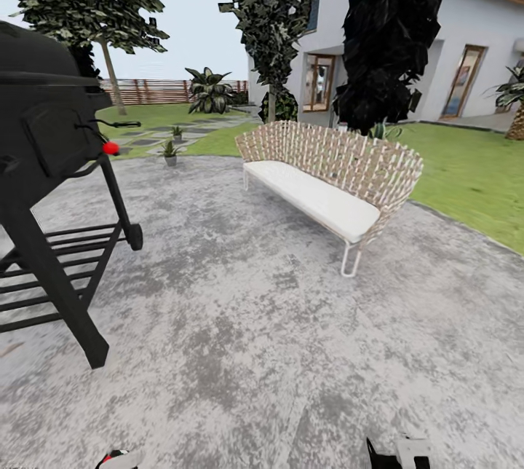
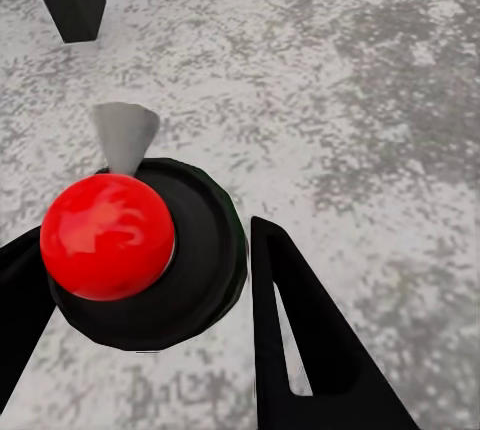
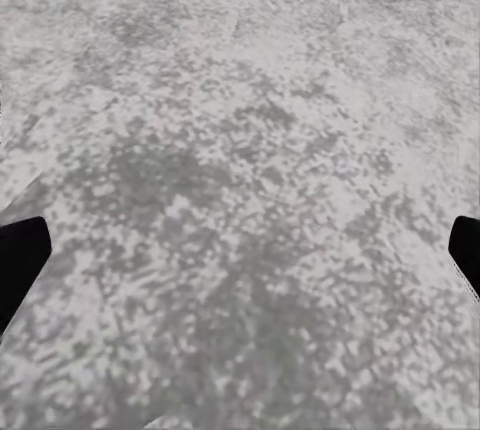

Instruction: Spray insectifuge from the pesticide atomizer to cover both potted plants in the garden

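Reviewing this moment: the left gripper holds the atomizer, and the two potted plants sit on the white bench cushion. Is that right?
Not quite. The left gripper does hold the pesticide atomizer, but the head view shows the two potted plants on the ground at and just past the paving's far edge, by the stepping stones, not on the bench.

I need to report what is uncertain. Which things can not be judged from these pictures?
- Atomizer: left wrist view looks onto its top between the fingers, so its body and label are hidden.
- Two potted plants: head view, far off, too small for leaf detail.
- Grill: cut off by the head view's left edge.
- Right gripper: each finger tip is cut by the right wrist view's edges.
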You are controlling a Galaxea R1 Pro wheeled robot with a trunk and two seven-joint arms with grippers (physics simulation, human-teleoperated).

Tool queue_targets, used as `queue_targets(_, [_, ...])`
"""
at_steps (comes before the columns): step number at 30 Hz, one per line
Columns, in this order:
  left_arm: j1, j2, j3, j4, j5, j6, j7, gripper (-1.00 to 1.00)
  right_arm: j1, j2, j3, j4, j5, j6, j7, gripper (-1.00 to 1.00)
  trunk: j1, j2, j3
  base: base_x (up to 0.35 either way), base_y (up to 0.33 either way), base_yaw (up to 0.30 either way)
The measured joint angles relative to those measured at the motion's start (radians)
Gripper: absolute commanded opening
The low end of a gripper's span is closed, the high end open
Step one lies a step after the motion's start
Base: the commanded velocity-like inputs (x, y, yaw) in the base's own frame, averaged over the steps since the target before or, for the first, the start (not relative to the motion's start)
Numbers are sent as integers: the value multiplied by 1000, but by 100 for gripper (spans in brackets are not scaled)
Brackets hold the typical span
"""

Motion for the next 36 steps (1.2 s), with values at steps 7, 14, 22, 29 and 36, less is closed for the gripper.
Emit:
queue_targets(7, [0,1,-1,0,0,-1,0,-100,0,0,0,-1,0,0,-1,100,0,0,0,255,-167,280])
queue_targets(14, [0,1,1,0,1,0,3,-100,0,0,0,-1,0,0,-1,100,0,0,0,264,-168,280])
queue_targets(22, [0,1,1,0,1,0,3,-100,0,0,0,-1,0,0,0,100,0,0,0,285,-169,280])
queue_targets(29, [0,1,1,0,1,0,3,-100,0,0,1,-1,0,0,0,100,0,0,-3,287,-170,279])
queue_targets(36, [0,1,1,0,1,0,3,-100,0,0,1,-1,0,0,0,100,0,0,-7,287,-183,275])
